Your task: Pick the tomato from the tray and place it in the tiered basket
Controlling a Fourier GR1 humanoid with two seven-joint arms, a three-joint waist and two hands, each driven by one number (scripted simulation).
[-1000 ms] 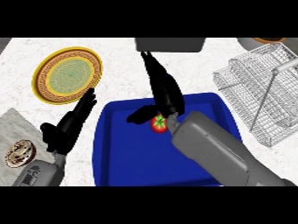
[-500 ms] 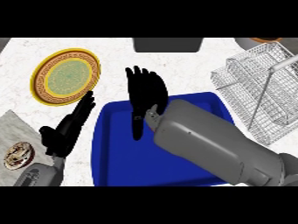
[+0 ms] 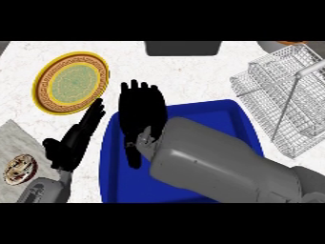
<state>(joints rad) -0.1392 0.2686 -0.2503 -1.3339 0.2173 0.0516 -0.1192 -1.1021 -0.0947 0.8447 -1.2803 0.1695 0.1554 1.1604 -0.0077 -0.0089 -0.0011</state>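
Observation:
The blue tray (image 3: 225, 116) lies at the counter's middle. My right hand (image 3: 142, 116) hovers palm down over its back left part, open, fingers straight and spread toward the far side, thumb pointing down. No tomato shows; my right hand and grey forearm (image 3: 207, 164) cover the spot where it lay. The wire tiered basket (image 3: 291, 97) stands at the right, apart from the tray. My left hand (image 3: 73, 138) rests open just outside the tray's left edge, fingers straight.
A yellow patterned plate (image 3: 72, 83) sits at the back left. A small round dish (image 3: 18, 170) lies on a grey mat (image 3: 3, 143) at the front left. A dark box (image 3: 182, 47) stands at the back edge.
My right hand turned from edge-on to palm down and shifted left over the tray. The tomato, visible one second ago, is now hidden beneath it. The left hand has barely moved.

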